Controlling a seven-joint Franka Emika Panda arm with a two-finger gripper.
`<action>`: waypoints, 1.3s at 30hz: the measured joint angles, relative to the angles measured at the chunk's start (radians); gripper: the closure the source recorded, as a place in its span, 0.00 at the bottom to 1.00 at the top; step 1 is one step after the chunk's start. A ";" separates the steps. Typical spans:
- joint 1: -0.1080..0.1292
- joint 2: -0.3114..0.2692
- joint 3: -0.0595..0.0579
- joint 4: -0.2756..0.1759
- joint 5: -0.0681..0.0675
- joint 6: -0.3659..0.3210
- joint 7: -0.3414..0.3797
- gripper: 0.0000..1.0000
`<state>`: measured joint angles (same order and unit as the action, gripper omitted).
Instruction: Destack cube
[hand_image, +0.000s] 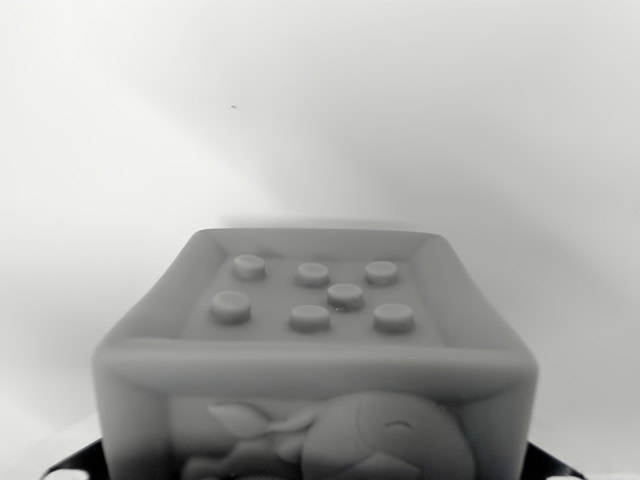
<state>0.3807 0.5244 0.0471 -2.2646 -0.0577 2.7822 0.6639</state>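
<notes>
A: What does the wrist view give us?

B: One greyscale picture, taken very close. A soft-looking toy cube (315, 370) fills the lower middle of it, reaching down past the bottom edge.

A: Which faces show?

B: Two. The top face is sunk inside a raised, rounded rim and carries seven round studs (311, 318): three in a far row, three in a near row, and one between the rows toward the wrist view's right. The front face, toward the camera, has a relief figure (385, 450) that looks like a rounded animal with a closed eye and a leaf or fin shape on the wrist view's left; the bottom edge cuts it, so I cannot say which animal.

A: Is the cube standing on another one?

B: I cannot tell. Whatever is beneath it lies below the frame.

A: And the hand?

B: Only two dark corner pieces (70, 465) show at the bottom, one on each side of the cube. They may belong to the hand, but the fingertips are hidden, so I cannot tell whether it is wide, narrow or gripping the cube.

A: What is behind?

B: A plain pale background (400, 120), blurred, with soft grey shading and one tiny dark speck (234, 106) at the upper left
</notes>
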 joint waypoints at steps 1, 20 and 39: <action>0.000 0.004 -0.001 0.001 0.000 0.003 0.000 1.00; 0.005 0.029 -0.005 0.010 0.000 0.020 0.000 0.00; 0.005 0.029 -0.005 0.010 0.000 0.020 0.000 0.00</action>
<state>0.3857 0.5536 0.0418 -2.2542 -0.0577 2.8026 0.6639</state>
